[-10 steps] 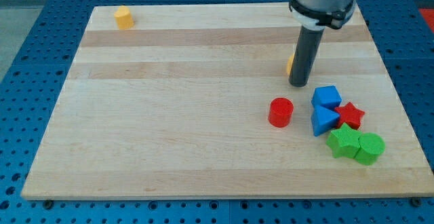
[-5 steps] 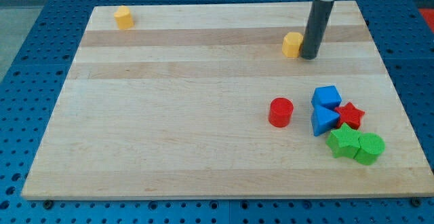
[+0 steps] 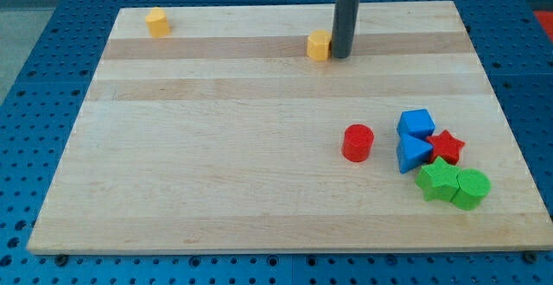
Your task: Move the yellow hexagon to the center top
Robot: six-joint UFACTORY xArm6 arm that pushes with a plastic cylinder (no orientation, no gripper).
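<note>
A yellow hexagon block (image 3: 319,45) sits near the view's top, a little right of the board's middle. My tip (image 3: 340,55) stands right against its right side, touching or nearly touching it. The dark rod rises from there out of the view's top. A second yellow block (image 3: 156,22) sits at the board's top left corner, far from my tip.
A red cylinder (image 3: 357,142) stands right of centre. Further right lies a cluster: a blue cube (image 3: 416,123), a blue triangle (image 3: 413,154), a red star (image 3: 447,146) and two green blocks (image 3: 439,180) (image 3: 471,187). The wooden board (image 3: 216,147) ends close behind my tip.
My tip has moved up and to the view's left, pushing the yellow hexagon left along the top of the board. The other blocks have not moved.
</note>
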